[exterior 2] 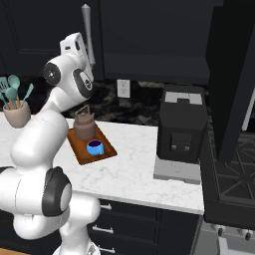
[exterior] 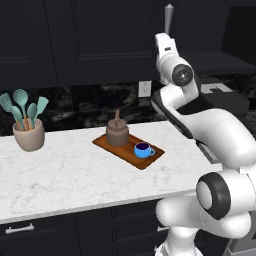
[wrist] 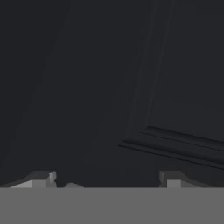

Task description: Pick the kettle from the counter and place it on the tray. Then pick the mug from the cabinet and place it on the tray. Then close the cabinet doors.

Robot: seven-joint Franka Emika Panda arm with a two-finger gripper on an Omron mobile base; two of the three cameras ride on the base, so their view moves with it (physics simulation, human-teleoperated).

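Cabinet door panel fills the dark, cropped close-up.

Matte brown kettle on wooden tray; veined marble counter.

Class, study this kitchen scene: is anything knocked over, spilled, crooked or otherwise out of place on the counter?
Nothing stands out. The kettle stands upright on the tray with the mug upright beside it. The utensil pot stands upright on the counter, and no spill shows. The tray lies at an angle to the counter's edge.
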